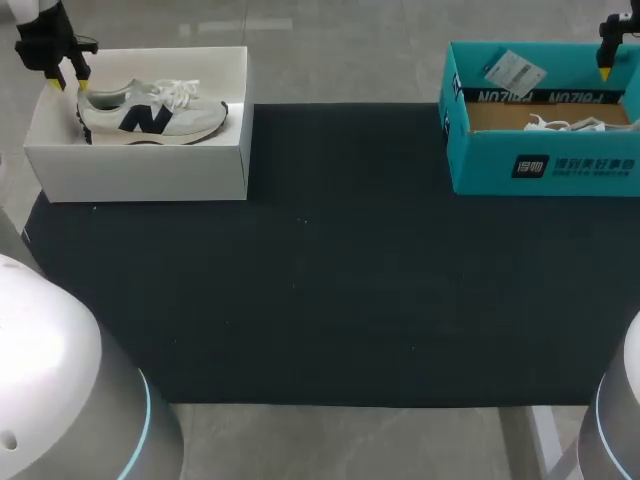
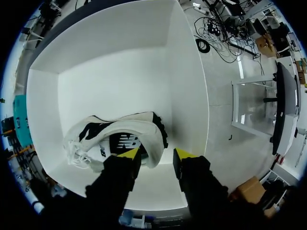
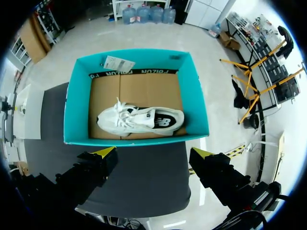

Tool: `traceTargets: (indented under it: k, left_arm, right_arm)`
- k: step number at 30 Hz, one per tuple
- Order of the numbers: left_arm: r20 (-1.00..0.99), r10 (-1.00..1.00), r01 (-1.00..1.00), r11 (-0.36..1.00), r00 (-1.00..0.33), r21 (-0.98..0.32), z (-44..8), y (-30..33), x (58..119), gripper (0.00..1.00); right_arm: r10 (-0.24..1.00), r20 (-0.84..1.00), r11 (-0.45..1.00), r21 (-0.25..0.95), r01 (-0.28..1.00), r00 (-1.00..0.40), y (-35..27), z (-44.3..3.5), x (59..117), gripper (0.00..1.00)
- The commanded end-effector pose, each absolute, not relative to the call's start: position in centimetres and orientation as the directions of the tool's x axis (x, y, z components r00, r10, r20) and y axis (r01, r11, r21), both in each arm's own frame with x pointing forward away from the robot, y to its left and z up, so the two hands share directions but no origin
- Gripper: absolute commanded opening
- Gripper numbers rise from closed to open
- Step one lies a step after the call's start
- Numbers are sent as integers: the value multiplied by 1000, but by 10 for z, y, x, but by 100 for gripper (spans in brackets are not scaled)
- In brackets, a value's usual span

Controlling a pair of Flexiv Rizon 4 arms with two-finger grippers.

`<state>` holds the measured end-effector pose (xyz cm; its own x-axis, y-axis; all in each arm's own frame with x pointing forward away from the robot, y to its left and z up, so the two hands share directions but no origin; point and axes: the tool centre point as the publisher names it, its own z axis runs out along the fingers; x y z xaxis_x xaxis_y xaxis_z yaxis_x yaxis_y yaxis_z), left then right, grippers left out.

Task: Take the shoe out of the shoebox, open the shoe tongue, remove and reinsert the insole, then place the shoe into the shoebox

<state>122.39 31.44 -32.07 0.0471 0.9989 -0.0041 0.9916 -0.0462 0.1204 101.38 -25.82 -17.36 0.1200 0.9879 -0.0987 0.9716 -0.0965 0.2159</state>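
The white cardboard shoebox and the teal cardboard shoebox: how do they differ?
The white cardboard shoebox is plain; the teal cardboard shoebox carries print and a paper tag. The white one holds a pale sneaker with a dark logo; the teal one, a whiter sneaker. The left pincer is down at the white box's shoe heel; the right pincer hangs high near the teal box. Both are lidless, each holding one shoe.

We note even, diffuse light from above. The white shoebox [image 1: 150, 172] reads very bright, its walls nearly washed out; the dark mat [image 1: 330, 280] reads dim and matte. Shadows under the shoe [image 1: 150, 114] are faint and soft.
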Motion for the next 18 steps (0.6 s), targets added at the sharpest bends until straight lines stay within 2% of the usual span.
traceTargets:
  k: [1,18]
  left_arm:
    - [-15,998,998,-53,54,31,-328,318,1238,41]
    - [-14,999,998,-36,36,-41,-350,317,1248,42]
  right_arm:
    - [988,-98,-97,218,971,121,-258,-174,1013,100]
    - [988,-98,-97,218,971,121,-258,-174,1013,100]
